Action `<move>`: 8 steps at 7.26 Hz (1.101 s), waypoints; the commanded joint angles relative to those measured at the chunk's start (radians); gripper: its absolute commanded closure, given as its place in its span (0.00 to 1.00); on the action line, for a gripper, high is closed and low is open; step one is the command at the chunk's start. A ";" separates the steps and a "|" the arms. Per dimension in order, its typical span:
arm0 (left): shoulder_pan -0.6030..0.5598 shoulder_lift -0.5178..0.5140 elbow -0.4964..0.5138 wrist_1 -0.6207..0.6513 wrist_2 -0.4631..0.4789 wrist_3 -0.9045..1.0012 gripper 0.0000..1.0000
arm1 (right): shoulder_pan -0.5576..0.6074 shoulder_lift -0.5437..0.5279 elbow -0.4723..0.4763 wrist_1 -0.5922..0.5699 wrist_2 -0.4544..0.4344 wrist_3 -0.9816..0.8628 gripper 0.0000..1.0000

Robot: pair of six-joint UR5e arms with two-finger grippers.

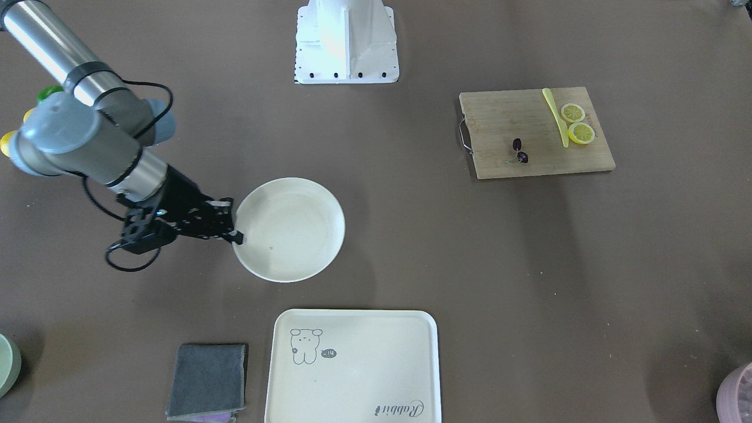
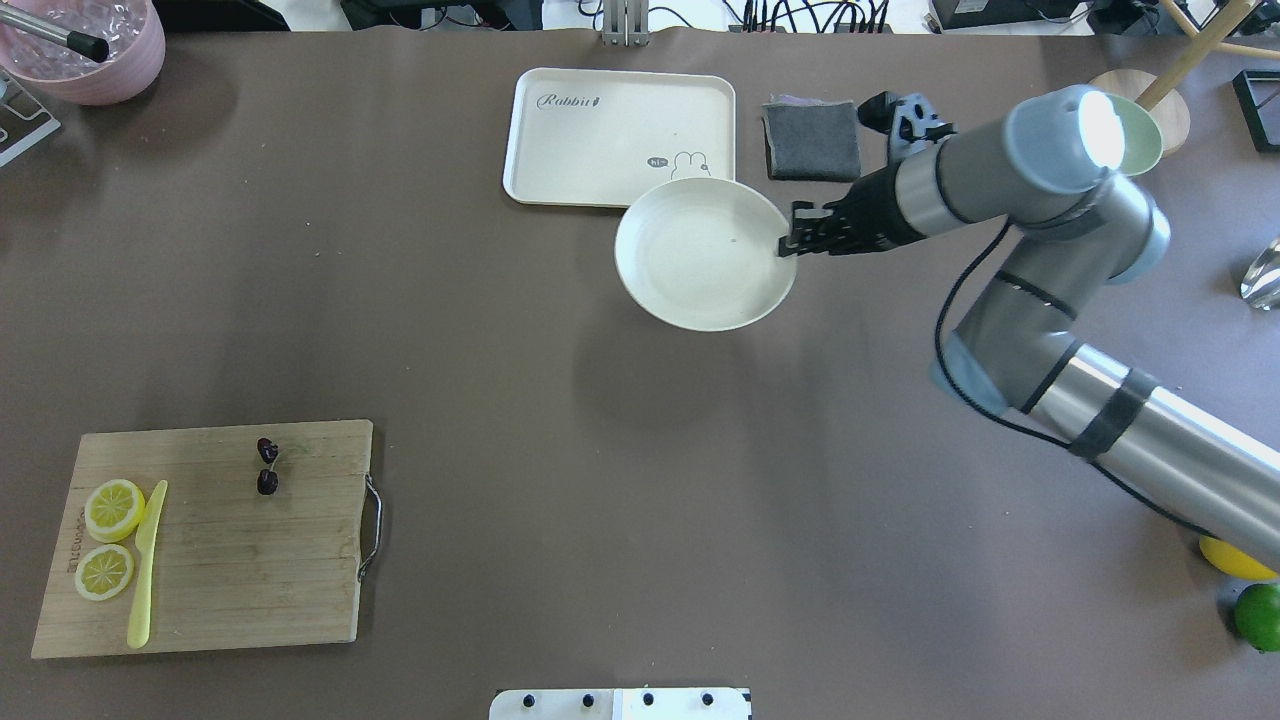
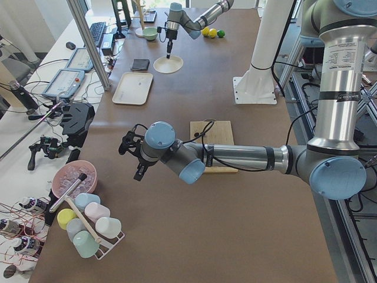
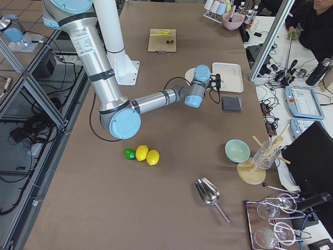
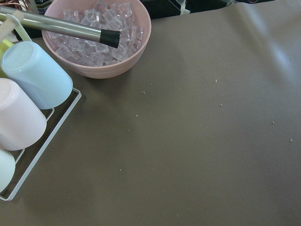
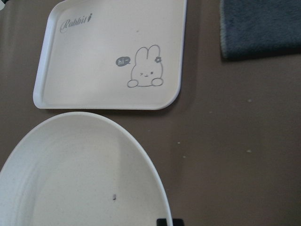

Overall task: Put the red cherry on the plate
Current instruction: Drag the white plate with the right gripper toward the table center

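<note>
The red cherry (image 1: 520,151) (image 2: 267,466), a small dark pair on thin stems, lies on the wooden cutting board (image 1: 511,117) (image 2: 220,560). The round cream plate (image 1: 294,205) (image 2: 690,270) is far from it, near the tray. My right gripper (image 1: 235,235) (image 2: 790,240) is shut on the plate's rim, and the plate seems to hang a little above the table. A dark fingertip (image 6: 164,221) shows at the rim in the right wrist view. My left gripper (image 3: 139,171) hovers near the pink ice bowl (image 5: 94,66). It is open.
Two lemon slices (image 2: 113,508) and a yellow knife (image 2: 145,565) share the board. A cream tray (image 2: 620,135) and a grey cloth (image 2: 812,140) lie beyond the plate. A cup rack (image 5: 33,75) stands by the ice bowl. A lemon (image 2: 1235,560) and a lime (image 2: 1258,615) sit at the right edge.
</note>
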 commanded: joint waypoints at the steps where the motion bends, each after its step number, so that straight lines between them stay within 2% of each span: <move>1: 0.000 0.003 -0.001 0.000 0.002 0.000 0.02 | -0.162 0.093 0.000 -0.094 -0.188 0.052 1.00; 4: 0.000 0.003 0.006 0.000 0.000 0.000 0.02 | -0.211 0.071 0.002 -0.097 -0.203 0.060 1.00; 8: 0.000 0.001 0.004 0.000 0.000 0.000 0.02 | -0.180 -0.018 0.060 -0.097 -0.169 0.046 1.00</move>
